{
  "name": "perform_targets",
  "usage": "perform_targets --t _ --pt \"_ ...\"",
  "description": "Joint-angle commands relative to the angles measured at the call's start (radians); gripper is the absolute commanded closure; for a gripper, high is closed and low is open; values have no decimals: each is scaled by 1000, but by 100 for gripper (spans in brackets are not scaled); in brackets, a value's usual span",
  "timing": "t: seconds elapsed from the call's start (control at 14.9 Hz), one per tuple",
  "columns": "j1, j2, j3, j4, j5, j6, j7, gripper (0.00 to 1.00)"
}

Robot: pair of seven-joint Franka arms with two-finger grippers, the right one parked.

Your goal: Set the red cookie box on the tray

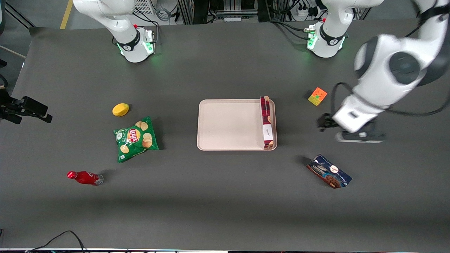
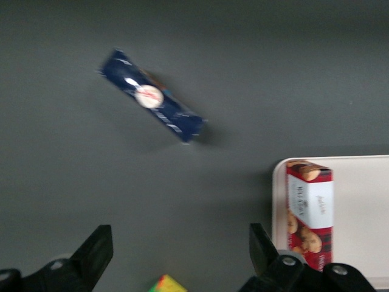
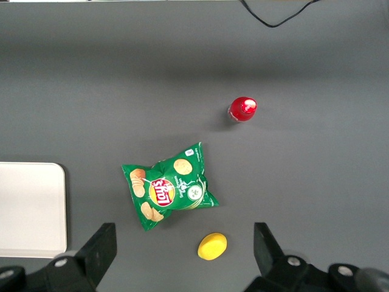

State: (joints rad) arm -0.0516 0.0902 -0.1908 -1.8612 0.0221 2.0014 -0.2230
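The red cookie box [image 1: 267, 122] lies flat on the pale pink tray [image 1: 228, 124], along the tray's edge toward the working arm's end. It also shows in the left wrist view [image 2: 310, 213], with the tray's rim [image 2: 278, 201] beside it. My left gripper [image 1: 360, 136] hangs above the bare table, apart from the tray, toward the working arm's end. In the left wrist view the gripper [image 2: 176, 249] is open and holds nothing, with dark table between its fingers [image 2: 94, 249].
A coloured cube [image 1: 317, 96] sits on the table near the gripper, farther from the front camera. A dark blue cookie bag [image 1: 328, 171] lies nearer the camera. A green chips bag [image 1: 135, 138], a yellow lemon [image 1: 120, 109] and a red bottle [image 1: 84, 177] lie toward the parked arm's end.
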Motion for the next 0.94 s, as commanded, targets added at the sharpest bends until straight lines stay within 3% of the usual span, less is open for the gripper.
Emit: perform_targets --t 0.0,0.47,0.87 --pt "64 -134 51 -21 -19 -102 135 0" --pt "113 -305 53 -16 -34 -306 166 0" --pt "110 -288 53 62 -57 -361 160 0"
